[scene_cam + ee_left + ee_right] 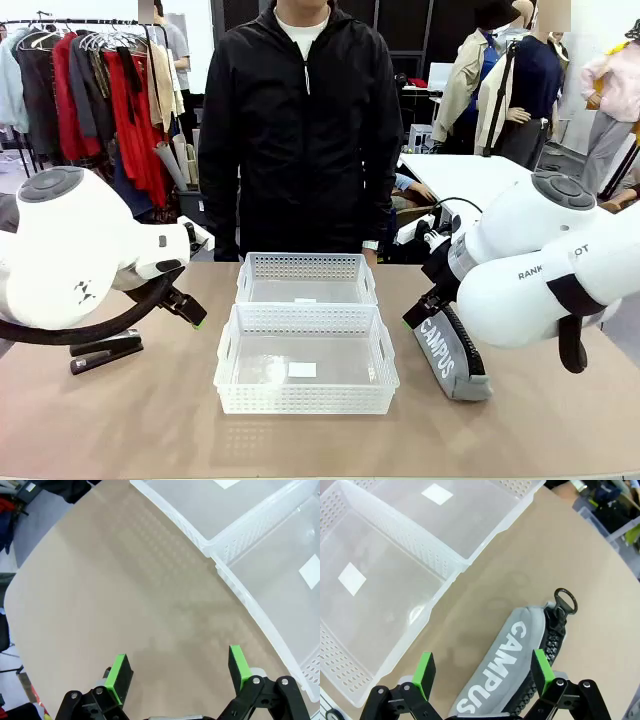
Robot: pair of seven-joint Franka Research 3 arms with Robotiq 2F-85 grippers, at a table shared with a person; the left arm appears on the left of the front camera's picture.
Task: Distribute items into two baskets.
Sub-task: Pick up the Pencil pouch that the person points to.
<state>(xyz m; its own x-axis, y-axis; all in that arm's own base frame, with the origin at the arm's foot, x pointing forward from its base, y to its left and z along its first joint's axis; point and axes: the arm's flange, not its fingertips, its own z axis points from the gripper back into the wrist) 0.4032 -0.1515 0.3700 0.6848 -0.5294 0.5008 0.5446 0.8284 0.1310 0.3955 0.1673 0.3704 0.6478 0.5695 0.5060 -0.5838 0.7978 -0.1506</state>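
On the far left of the table point(120, 420) we see the black stapler point(105, 352) lying flat near the edge, partly behind the left arm's cable. Just to its right hangs the left gripper point(190, 305). In its wrist view the left gripper point(177, 672) has its green pads spread wide with nothing between them, and there is only bare tabletop below.

In the middle stand the two white baskets, long sides touching. The near basket point(305, 398) and the far basket point(307, 267) each hold nothing but a small white label on the floor. A person point(300, 130) in a black jacket stands behind them at the far edge.

To the right of the baskets, the right gripper point(420, 310) sits low over the far end of the grey CAMPUS pouch point(450, 355). The pouch lies on the table just beside the near basket, outside both. In its wrist view the right gripper point(482, 667) is fully open, with the pouch point(515, 635) lying below its fingers. The pads do not touch it
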